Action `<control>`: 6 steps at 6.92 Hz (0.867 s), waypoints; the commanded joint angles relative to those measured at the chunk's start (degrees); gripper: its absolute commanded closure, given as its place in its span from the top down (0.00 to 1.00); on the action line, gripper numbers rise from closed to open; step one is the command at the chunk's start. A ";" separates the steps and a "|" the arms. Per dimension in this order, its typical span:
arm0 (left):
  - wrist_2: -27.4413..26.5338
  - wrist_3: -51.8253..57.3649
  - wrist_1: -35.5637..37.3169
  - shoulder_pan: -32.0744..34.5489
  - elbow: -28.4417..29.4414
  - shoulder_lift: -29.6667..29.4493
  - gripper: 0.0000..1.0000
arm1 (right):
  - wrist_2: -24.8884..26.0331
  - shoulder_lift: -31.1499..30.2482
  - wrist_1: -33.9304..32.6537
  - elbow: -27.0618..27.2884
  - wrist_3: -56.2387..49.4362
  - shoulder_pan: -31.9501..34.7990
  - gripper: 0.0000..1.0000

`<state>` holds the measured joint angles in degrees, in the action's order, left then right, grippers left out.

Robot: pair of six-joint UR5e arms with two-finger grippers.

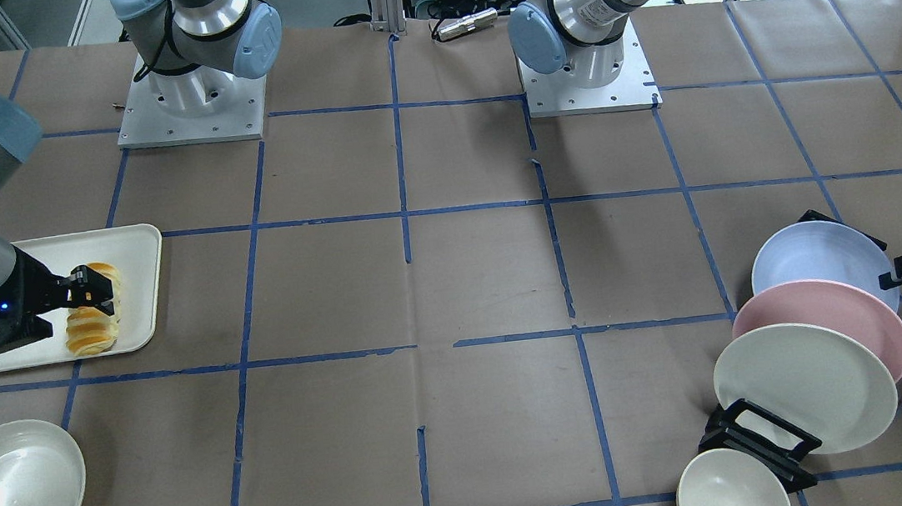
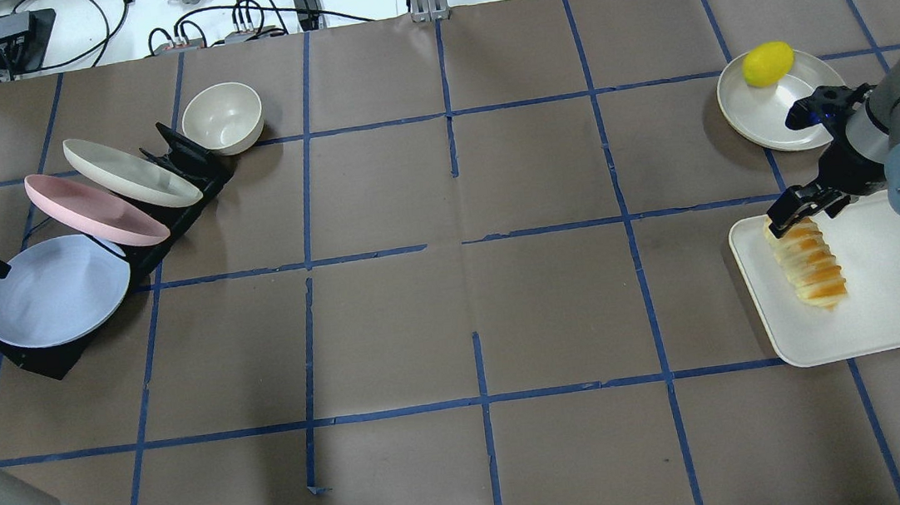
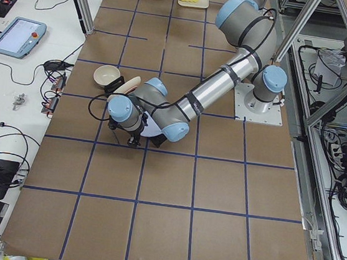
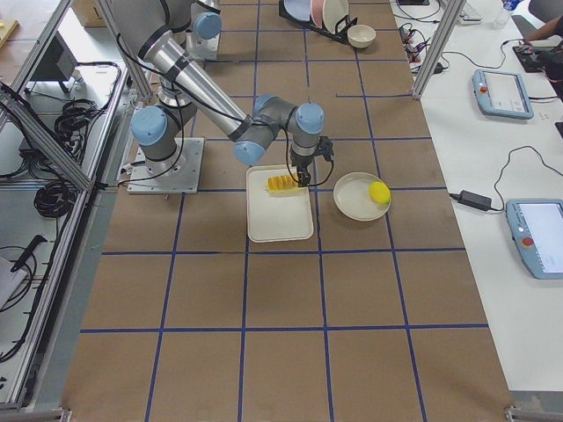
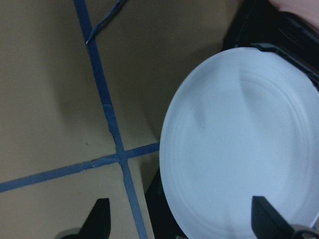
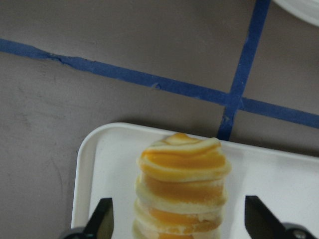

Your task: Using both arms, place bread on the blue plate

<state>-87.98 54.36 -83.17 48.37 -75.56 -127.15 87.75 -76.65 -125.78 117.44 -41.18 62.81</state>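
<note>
Between right fingers (image 6: pixel 103 221), perhaps untouched, one bread (image 6: pixel 182 172)

Front camera: high across the bench (image 1: pixel 454 286), facing the robot, steep downward look; arm bases (image 1: pixel 190 96) at 12 o'clock. Overhead camera: behind the robot, looking forward and down. Both share the whole taped grid (image 1: pixel 405 212), mirrored: bread (image 1: pixel 91 334) at 9 o'clock in front view, 3 o'clock overhead. End cameras: far off, high, looking along the bench from opposite ends. Wrist cameras: very close, looking down. Left's shows blue plate (image 5: pixel 239 149) at 3 o'clock; right's, bread at 6 o'clock.
</note>
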 commanded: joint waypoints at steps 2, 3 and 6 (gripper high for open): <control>-0.17 0.05 -0.50 0.15 -0.03 -1.87 0.57 | 0.58 0.27 -0.78 1.82 -1.09 -0.14 0.93; -0.08 -0.04 -0.76 0.41 -0.03 -1.88 0.34 | 0.67 0.18 -0.95 2.00 -1.62 -0.49 0.93; -0.08 -0.22 -3.30 0.50 1.02 -1.18 0.11 | 1.63 -0.17 -1.04 2.09 -5.57 -1.29 0.05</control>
<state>-88.05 54.24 -85.40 48.85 -74.88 -128.72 88.69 -76.64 -126.75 119.55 -45.35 61.60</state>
